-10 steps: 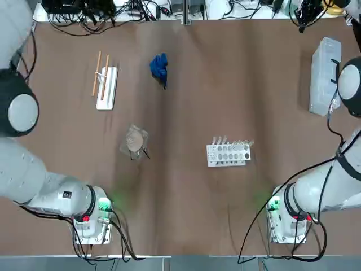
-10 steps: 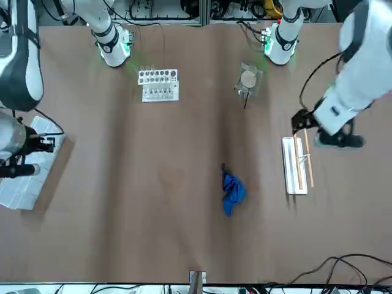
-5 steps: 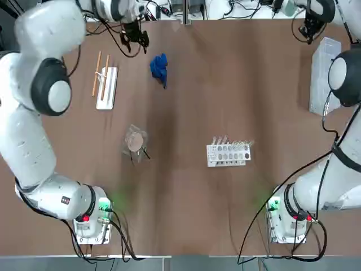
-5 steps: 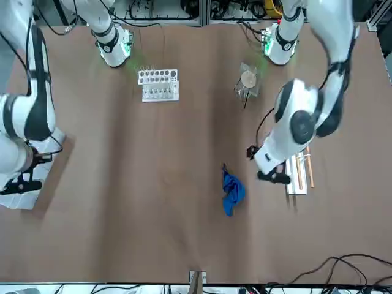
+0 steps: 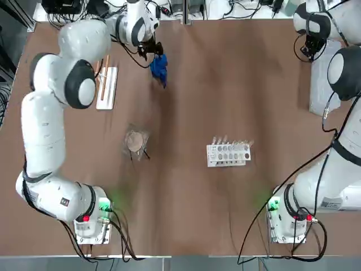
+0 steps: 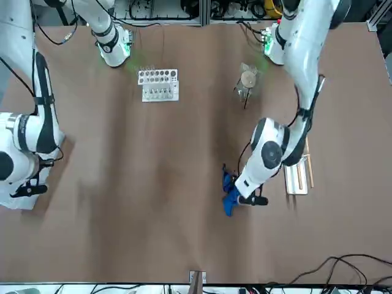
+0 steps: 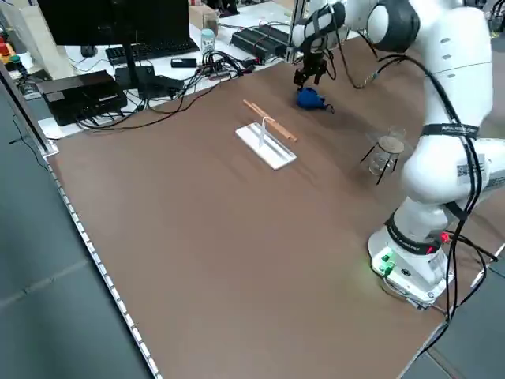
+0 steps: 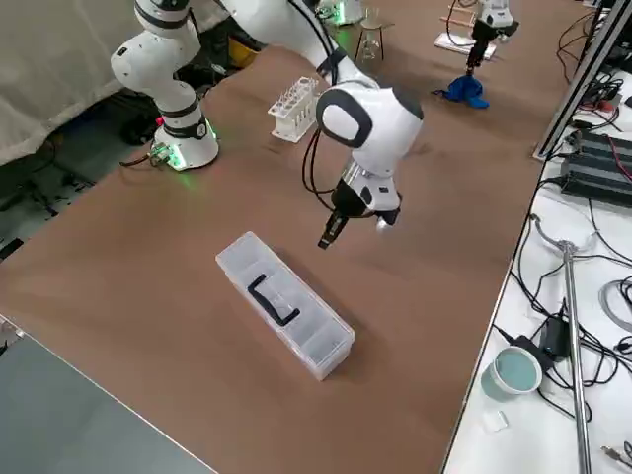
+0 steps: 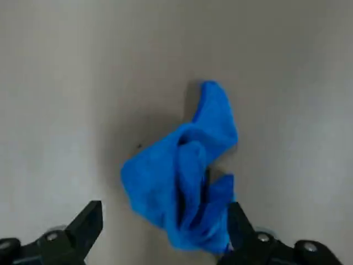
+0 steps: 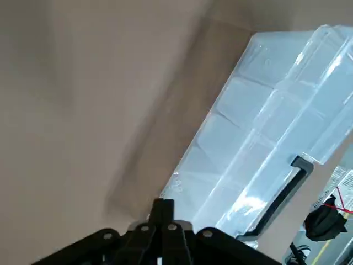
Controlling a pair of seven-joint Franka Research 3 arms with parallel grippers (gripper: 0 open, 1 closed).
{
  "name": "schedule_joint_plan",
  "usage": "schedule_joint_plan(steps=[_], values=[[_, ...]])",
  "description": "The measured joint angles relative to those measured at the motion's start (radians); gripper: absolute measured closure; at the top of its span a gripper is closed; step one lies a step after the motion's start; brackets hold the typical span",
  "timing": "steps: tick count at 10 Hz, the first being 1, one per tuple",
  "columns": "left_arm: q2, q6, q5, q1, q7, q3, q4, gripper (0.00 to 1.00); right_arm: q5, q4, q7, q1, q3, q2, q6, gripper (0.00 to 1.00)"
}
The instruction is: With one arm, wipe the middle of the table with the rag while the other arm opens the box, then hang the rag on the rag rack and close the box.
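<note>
The rag point(image 5: 159, 68) lies bunched on the table point(image 5: 237, 90) at the far middle-left. My left gripper point(image 5: 152, 51) hangs just over it, open. In the left wrist view its fingers point(image 9: 88, 221) stand on either side of the rag point(image 9: 185, 176). The rag rack point(image 5: 106, 87) is just left of the rag, its two rods bare. The box point(image 8: 286, 306) lies closed at the far right, black handle point(image 8: 272, 299) on top. My right gripper point(image 8: 331, 235) hovers shut beside the box point(image 10: 265, 160), on its inner side, apart from it.
A white holed tube rack point(image 5: 228, 153) stands right of centre. A small brownish round disc on a stand point(image 5: 135, 141) sits left of centre. Cables point(image 5: 101, 14) run along the far edge. Both arm bases point(image 5: 90, 223) are at the near edge.
My left arm has swung from beside the rag rack across to the rag, fingers still open. My right gripper has come nearer along the box's inner side, still shut.
</note>
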Motion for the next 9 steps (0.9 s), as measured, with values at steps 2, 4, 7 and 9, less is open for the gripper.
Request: schedule_joint_plan(steps=[2,4,7,9], values=[[0.066,0.091,0.0,-0.009,-0.025,0.0,0.037,0.03,-0.02,-0.077,0.0,-0.029,-0.003,0.009,0.142,0.99],[0.102,0.119,0.0,-0.02,-0.026,0.0,0.054,0.13,-0.046,-0.131,0.0,-0.064,-0.004,0.013,0.222,0.99],[0.102,0.119,0.0,-0.023,-0.026,0.001,0.057,0.59,-0.072,-0.154,-0.003,-0.089,-0.005,0.013,0.229,0.99],[0.102,0.118,0.0,-0.023,-0.028,0.001,0.058,0.89,-0.098,-0.157,-0.006,-0.104,-0.005,0.008,0.224,0.99]])
